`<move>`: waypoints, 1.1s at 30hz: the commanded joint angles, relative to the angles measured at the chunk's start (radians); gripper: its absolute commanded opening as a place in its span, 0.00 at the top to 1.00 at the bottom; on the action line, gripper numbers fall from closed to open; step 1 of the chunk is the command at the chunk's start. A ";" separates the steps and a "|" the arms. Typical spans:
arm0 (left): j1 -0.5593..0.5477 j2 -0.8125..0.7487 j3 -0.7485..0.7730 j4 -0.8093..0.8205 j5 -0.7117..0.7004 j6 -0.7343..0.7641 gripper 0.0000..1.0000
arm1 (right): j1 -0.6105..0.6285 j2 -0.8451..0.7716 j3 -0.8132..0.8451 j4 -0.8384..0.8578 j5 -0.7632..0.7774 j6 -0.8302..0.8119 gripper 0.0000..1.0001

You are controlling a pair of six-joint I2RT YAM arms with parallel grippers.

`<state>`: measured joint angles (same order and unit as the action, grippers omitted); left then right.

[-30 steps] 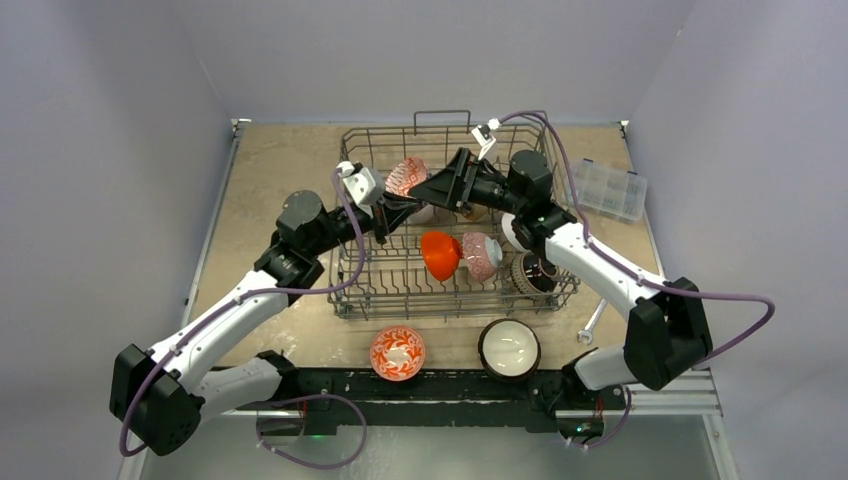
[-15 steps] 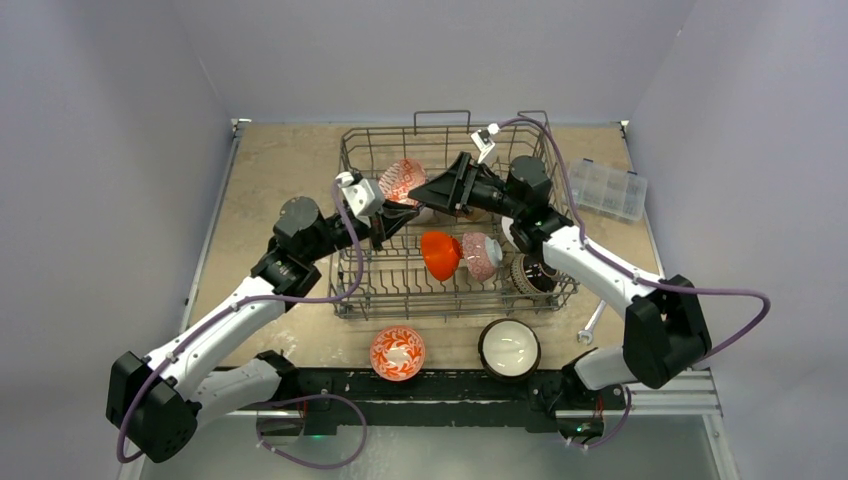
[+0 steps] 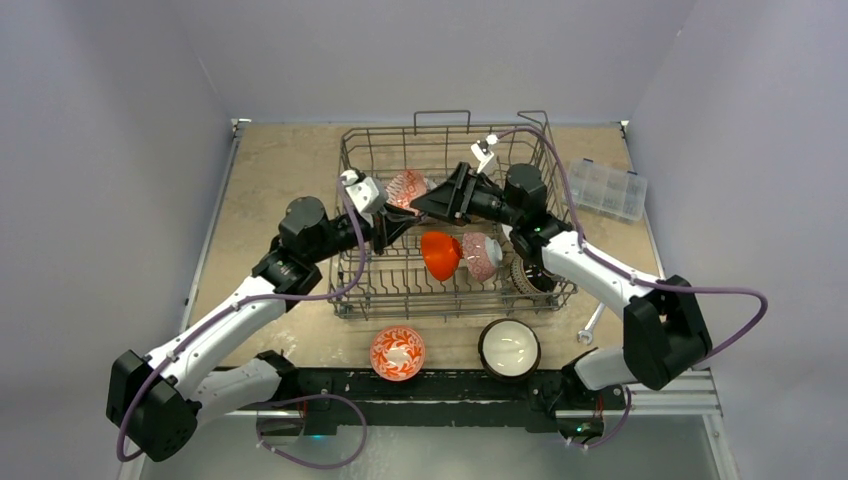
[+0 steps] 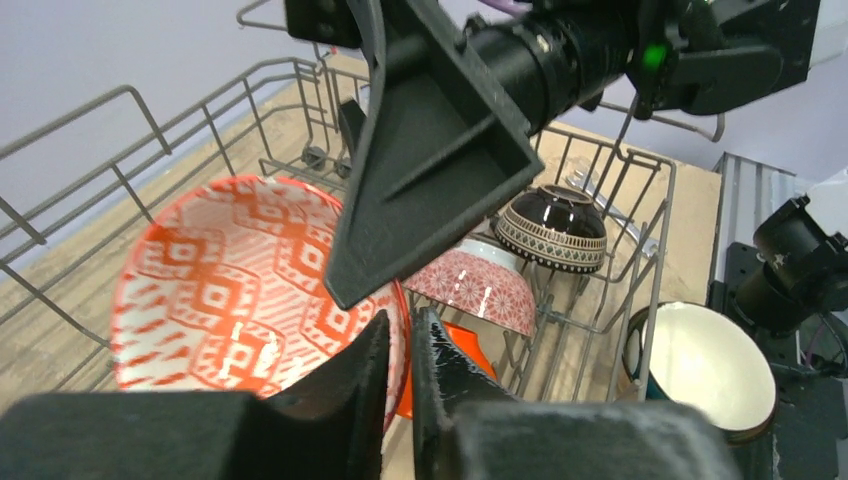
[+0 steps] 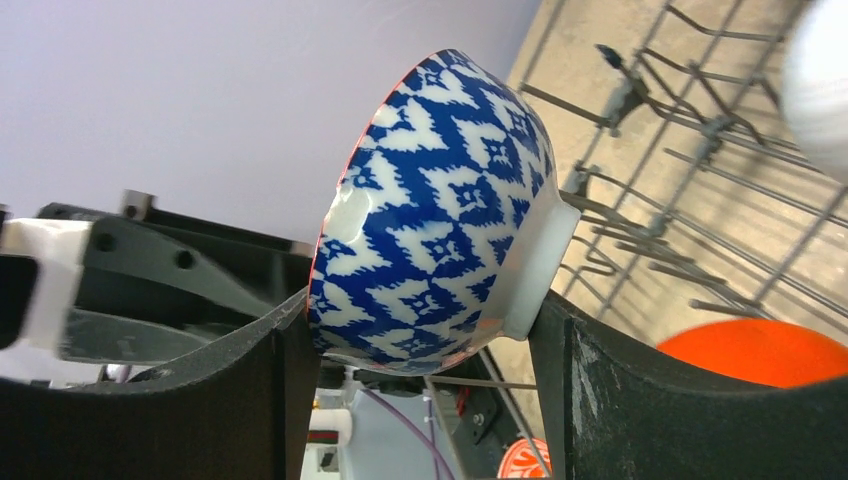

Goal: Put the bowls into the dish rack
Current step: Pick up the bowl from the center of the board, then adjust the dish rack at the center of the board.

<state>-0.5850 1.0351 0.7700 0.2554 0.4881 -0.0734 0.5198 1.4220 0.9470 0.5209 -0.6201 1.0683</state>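
Note:
One bowl (image 3: 405,186), red-patterned inside and blue-patterned outside, hangs over the back left of the dish rack (image 3: 346,160). My left gripper (image 4: 400,330) is pinched on its rim (image 4: 230,280). My right gripper (image 5: 422,305) spans the same bowl (image 5: 430,200) from rim to foot, and both fingers touch it. In the rack stand an orange bowl (image 3: 438,254), a pink-patterned bowl (image 3: 481,255) and a dark banded bowl (image 3: 530,272). On the table in front lie a red-patterned bowl (image 3: 397,352) and a dark bowl with a white inside (image 3: 509,347).
A clear compartment box (image 3: 607,188) sits at the right of the rack. A small metal tool (image 3: 590,325) lies by the rack's front right corner. A white bowl (image 5: 820,80) shows at the edge of the right wrist view. Both arms meet over the rack.
My right gripper has narrowed from wide open onto the bowl. The bowl and both grippers have sunk slightly towards the rack.

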 commanded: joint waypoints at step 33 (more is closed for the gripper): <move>0.548 0.265 0.182 -0.745 -0.068 -0.278 0.37 | -0.075 -0.070 0.201 -0.517 0.144 -0.521 1.00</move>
<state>-0.0776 1.2774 1.0203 -0.4961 0.1997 -0.2993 0.4278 1.3354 1.0664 0.0086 -0.4633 0.6109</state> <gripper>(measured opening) 0.698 0.707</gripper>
